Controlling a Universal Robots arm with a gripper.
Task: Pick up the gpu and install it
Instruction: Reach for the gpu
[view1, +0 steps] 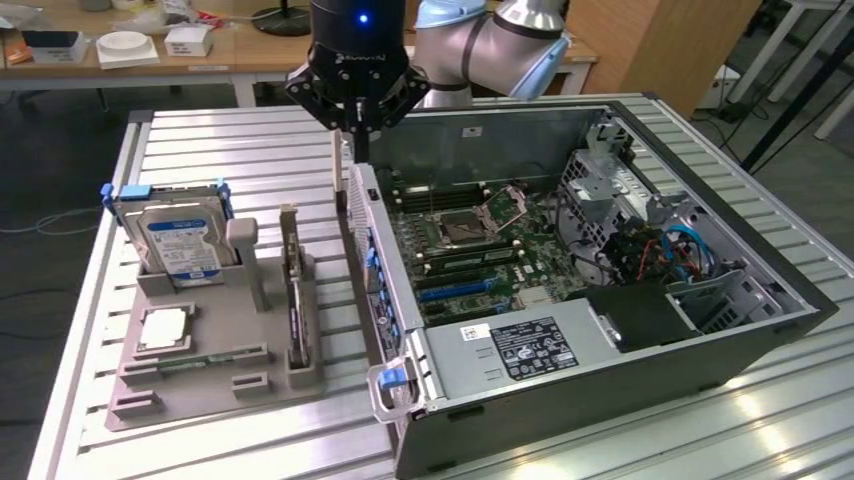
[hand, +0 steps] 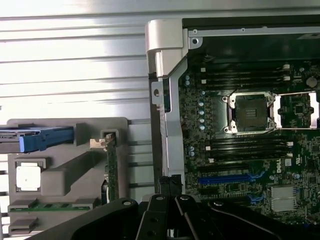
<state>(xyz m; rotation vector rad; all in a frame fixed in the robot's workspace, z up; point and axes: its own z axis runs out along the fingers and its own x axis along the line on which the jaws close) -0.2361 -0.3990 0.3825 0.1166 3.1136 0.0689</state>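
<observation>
On the ribbed metal worktop (view1: 200, 140), upright on edge in a grey plastic holder (view1: 214, 385): thin dark brownish-green gpu (view1: 296, 300). Likely light, stiff, fragile; best taken by the bare top edge. Black claw (view1: 358, 148) closed, empty, above the wall of the open computer case (view1: 601, 400).

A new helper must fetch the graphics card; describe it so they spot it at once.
Beside the open black computer case lies a grey plastic parts holder. On its side nearest the case, the gpu stands on edge in a slot: a thin dark card, brownish-green faced. The silver blue-labelled hard drive is thick; the narrow green memory stick stands on its long edge.
</observation>
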